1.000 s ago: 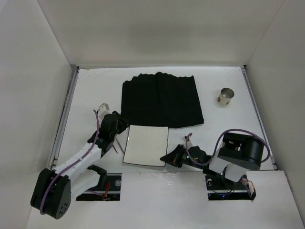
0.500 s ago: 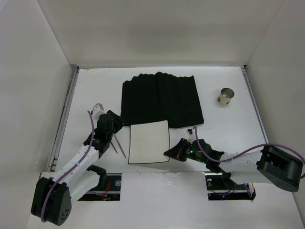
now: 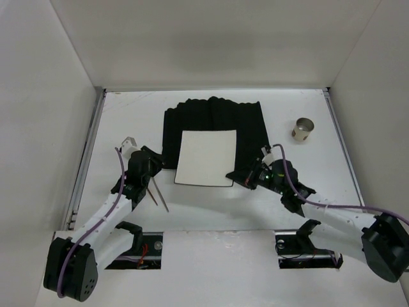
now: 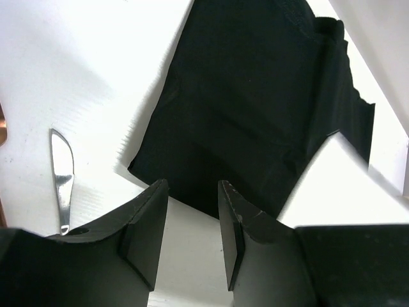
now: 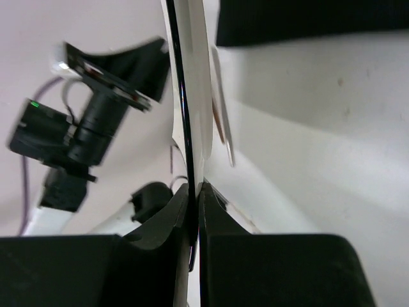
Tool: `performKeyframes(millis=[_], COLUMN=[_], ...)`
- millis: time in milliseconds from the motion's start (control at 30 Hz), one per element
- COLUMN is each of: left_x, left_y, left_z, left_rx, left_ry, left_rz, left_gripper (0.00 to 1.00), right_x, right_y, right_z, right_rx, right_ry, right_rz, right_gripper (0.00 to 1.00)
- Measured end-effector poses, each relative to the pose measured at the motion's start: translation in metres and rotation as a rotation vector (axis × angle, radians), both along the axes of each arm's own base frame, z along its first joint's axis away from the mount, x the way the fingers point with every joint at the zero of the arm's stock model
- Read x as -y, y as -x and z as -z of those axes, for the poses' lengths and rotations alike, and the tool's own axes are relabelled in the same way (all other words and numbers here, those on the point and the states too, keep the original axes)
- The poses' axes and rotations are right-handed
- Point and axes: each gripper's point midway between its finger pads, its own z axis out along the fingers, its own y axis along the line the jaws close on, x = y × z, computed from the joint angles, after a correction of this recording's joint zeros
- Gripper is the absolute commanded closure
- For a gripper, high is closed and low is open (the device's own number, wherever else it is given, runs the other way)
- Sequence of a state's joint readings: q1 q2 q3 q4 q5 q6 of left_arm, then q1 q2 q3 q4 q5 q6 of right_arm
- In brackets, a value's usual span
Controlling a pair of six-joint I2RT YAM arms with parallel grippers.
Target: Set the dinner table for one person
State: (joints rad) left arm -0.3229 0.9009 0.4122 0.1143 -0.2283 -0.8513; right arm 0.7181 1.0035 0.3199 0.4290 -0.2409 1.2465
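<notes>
Over the black cloth mat (image 3: 249, 128), the square white plate (image 3: 206, 158) hangs pinched at its near-right rim by the right gripper (image 3: 238, 178)
Dinner table (image 3: 128, 115) spans the whole floor under both arms: rigid, smooth, probably slippery, with nothing to grasp, so handling goes through the plate's thin, stiff edge. Left gripper (image 4: 192, 192) stands part open and empty beside a metal utensil (image 4: 62, 173), its handle cut off; whether the plate touches the mat cannot be told

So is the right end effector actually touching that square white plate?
Touching. The right wrist view shows the right end effector shut on the plate at its edge, both fingers pressed against it with no gap.
</notes>
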Motion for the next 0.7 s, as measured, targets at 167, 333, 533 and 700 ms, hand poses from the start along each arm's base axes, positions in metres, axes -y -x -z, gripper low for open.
performKeyframes(millis=[167,333,533,700], left_x=[0.002,0.003,0.004,0.005], left_y=[0.0,0.001,0.001,0.0], left_z=[0.006,0.007,0.007,0.006], left_rx=[-0.018,-0.024,-0.023,-0.017], left_ry=[-0.005,-0.007,-0.004,-0.002], left_rz=[0.005,0.011,0.014,0.014], left_gripper=[0.65,0.65,0.64,0.64], right_x=[0.011,0.009,0.013,0.03], right_y=[-0.049,-0.107,-0.154,-0.179], right_z=[-0.032,-0.04,-0.011,0.024], right_rx=[0.034,0.023,-0.06,-0.151], right_ry=[-0.028,-0.025,-0.019,-0.01], right_rz=[0.057,0.065,0.038,0.046], right_gripper=[0.98,0.99,0.98,0.98])
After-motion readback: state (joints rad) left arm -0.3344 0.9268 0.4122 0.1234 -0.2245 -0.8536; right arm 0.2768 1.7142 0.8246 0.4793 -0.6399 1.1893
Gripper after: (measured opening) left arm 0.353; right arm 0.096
